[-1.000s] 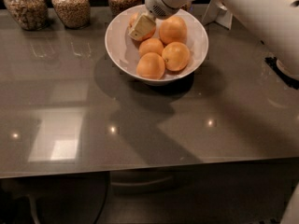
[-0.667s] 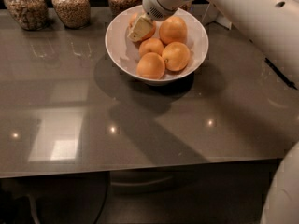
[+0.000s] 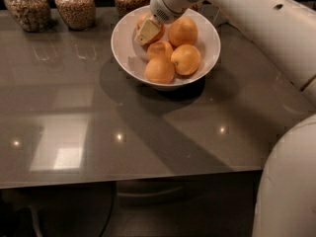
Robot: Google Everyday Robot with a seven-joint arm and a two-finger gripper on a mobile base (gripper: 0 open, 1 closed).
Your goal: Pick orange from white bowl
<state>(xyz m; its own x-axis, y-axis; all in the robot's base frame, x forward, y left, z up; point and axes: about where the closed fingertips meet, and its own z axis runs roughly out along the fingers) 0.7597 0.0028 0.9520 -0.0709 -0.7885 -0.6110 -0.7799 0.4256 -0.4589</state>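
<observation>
My gripper (image 3: pixel 148 31) is down inside the white bowl (image 3: pixel 123 53), at its far-left part, just where it was a second ago; I see almost no shift in it between the earlier views and this one. It lies against the orange (image 3: pixel 143 19) at the far-left side of the bowl and covers much of that fruit, so only parts of the skin show around it. I cannot tell how far the gripper is open, nor whether it has hold of the orange. The orange has not risen from the bowl.

The four other oranges (image 3: pixel 185 59) lie as before, packed together to the right of and nearer than the gripper, touching one another. The bowl stands in the same place on the far part of the table (image 3: pixel 74 107).

What has changed is my arm (image 3: pixel 256 14): it now crosses more of the right side of the view, and a broad white part of it fills the near-right corner, larger than before.

Three glass jars (image 3: pixel 75 4) stand in a row along the far edge of the table, two left of the bowl and one behind its left part, unmoved.
</observation>
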